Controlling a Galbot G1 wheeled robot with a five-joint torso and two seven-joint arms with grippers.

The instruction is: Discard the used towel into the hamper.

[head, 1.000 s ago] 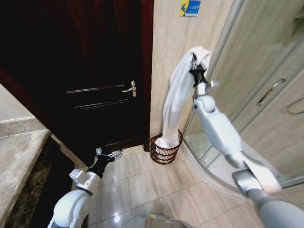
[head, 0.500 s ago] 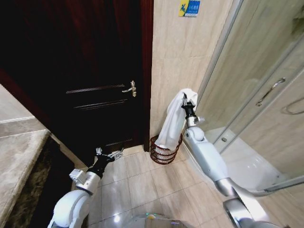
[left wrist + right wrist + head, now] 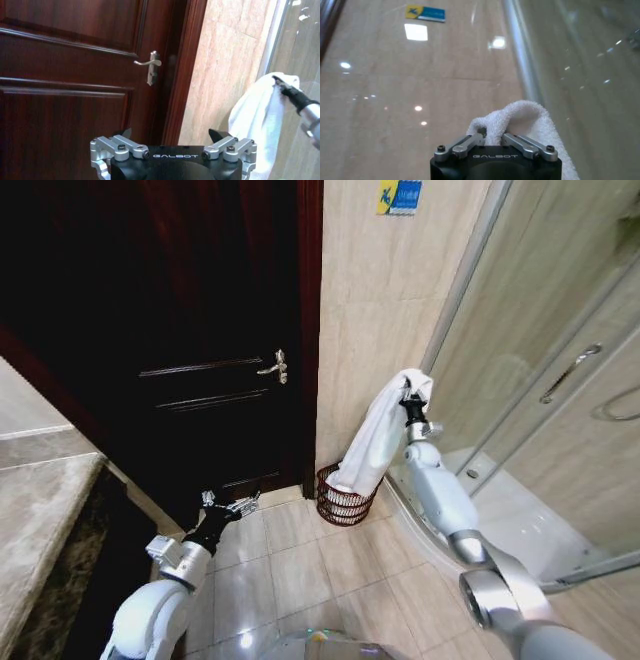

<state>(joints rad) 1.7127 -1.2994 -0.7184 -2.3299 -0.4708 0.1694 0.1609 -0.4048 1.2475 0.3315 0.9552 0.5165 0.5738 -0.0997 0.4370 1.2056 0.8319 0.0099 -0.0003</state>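
Nearest to me, my left tool (image 3: 232, 505) hangs low over the floor tiles (image 3: 290, 565) in front of the dark door (image 3: 180, 330), its fingers spread wide and holding nothing; it is parked and has no part in this.

Farther out, my right tool (image 3: 408, 392) is raised beside the tiled wall (image 3: 375, 300), near the edge of the glass shower enclosure (image 3: 540, 330). Its fingers are pinched narrow on a fold at the top of the white towel (image 3: 375, 442) (the right wrist view shows the cloth bunched up between and past the fingertips).

The towel hangs as one long drape. Its long axis runs steeply down from the pinch toward the robot's left, and its lower end reaches the rim of the hamper (image 3: 343, 498), the dark wire basket standing on the floor at the foot of the wall, just beside the door frame. I cannot tell how much of the tail is truly inside the basket.

My worry is the slant. The pinch point sits off to the side of the hamper, not over it, so I judge that a release here could let the upper length fall across the rim and slide to the floor. The basket looks light, and a dragging towel might tip or shift it.
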